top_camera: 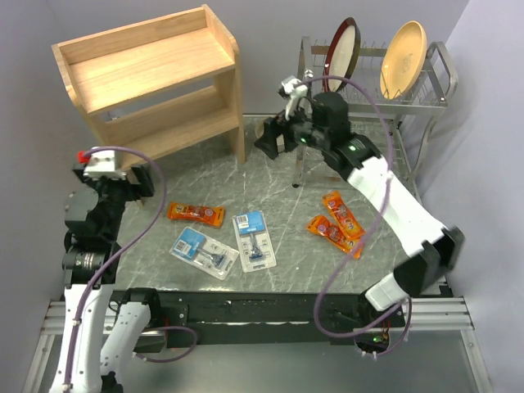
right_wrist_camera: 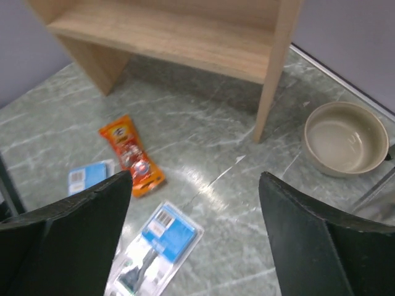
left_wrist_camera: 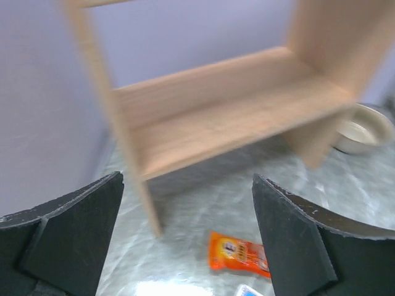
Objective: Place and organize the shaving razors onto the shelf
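So far nothing is shelved: I see all five packs [top_camera: 255, 240] lying on the table [top_camera: 286, 184] before the shelf [top_camera: 155, 82], its tiers bare, while my left gripper [left_wrist_camera: 188, 206] and right gripper [right_wrist_camera: 194, 209] hang wide open, holding nothing.

Pale lilac walls [top_camera: 270, 20], grey-green marbled tabletop [top_camera: 282, 209], silver frame rails [top_camera: 458, 315] nearside, glare perhaps from overhead light

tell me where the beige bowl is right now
On the table at the right of the right wrist view, the bowl sits just beyond the shelf's side panel.
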### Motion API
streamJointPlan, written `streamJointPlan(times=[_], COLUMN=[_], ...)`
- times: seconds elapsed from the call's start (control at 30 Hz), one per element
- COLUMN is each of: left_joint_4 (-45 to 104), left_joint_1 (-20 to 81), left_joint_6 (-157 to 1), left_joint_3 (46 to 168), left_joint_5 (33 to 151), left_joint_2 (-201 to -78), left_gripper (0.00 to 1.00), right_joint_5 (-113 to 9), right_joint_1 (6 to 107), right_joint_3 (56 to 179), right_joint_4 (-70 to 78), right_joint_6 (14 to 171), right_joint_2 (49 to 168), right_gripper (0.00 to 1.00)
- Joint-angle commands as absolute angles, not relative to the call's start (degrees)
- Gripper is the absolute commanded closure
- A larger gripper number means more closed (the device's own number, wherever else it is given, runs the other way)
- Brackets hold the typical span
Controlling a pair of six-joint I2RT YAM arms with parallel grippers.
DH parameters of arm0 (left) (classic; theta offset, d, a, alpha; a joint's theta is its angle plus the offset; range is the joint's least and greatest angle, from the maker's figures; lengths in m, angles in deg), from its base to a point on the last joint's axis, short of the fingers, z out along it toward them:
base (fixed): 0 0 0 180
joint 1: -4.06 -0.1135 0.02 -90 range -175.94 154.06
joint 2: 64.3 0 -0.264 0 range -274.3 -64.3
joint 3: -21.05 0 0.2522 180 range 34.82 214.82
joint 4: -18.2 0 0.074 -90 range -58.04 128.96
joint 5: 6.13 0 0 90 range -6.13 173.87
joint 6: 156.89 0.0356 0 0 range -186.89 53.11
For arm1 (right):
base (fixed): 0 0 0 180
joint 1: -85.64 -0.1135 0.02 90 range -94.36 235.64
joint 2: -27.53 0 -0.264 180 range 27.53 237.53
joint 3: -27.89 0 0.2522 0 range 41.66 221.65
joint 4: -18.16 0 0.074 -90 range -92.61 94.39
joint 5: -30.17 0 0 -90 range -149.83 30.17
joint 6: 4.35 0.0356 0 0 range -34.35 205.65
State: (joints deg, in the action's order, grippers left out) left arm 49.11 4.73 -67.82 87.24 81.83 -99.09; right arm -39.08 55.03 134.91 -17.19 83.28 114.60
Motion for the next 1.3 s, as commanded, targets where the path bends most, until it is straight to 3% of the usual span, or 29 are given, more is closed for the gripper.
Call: streamJointPlan(times=[0.0,0.13,0.3,0.47,0.7,0.9,0.93,1.0,1.03,1.07,1.27], left_joint_4=[48.7,51.1,55.2,62.0,68.7,72.9,72.5,71.6,70.6,68.4,57.0], left_joint_1=[1.4,-1.2,-2.7,-3.7,-4.4,-4.5,-4.9,-5.6,-5.9,-6.0,-5.9], left_joint_6=[-70.2,-73.0,-75.1,-73.7,-68.8,-70.0,-70.0,-69.3,-68.2,-67.5,-63.6], left_joint_3=[87.0,85.4,85.5,87.6,92.4,94.8,94.7,94.2,93.3,92.2,85.8], left_joint_5=[75.7,79.3,80.4,87.9,78.4,71.0,71.0,70.8,70.7,70.3,68.4], left_joint_2=[-97.6,-94.7,-92.8,-92.3,-95.6,-96.8,-96.4,-96.2,-95.7,-95.2,-96.0], left_gripper=[0.14,0.17,0.05,0.12,0.16,0.14,0.13,0.11,0.10,0.10,0.25], right_joint_5=[-40.9,-43.1,-48.6,-50.9,-52.2,-53.2,-53.6,-55.7,-56.4,-57.8,-59.7], right_joint_1=[55.0,54.6,54.2,53.9,54.0,54.0,54.0,54.1,54.4,54.5,55.8], right_joint_3=[142.2,143.5,140.3,146.1,160.2,162.2,161.8,160.9,160.6,160.0,153.0], right_joint_4=[-8.4,-0.5,14.7,18.2,19.4,22.3,22.7,23.1,23.1,23.0,21.8], right_joint_6=[85.5,85.5,85.1,84.9,85.0,87.1,87.7,88.6,90.7,92.1,93.8], right_joint_2=[120.6,125.1,127.5,136.1,148.6,152.3,152.1,151.5,151.2,150.8,144.4], right_gripper=[0.13,0.11,0.08,0.08,0.11,0.41,0.55,0.70,0.89,1.00,1.00])
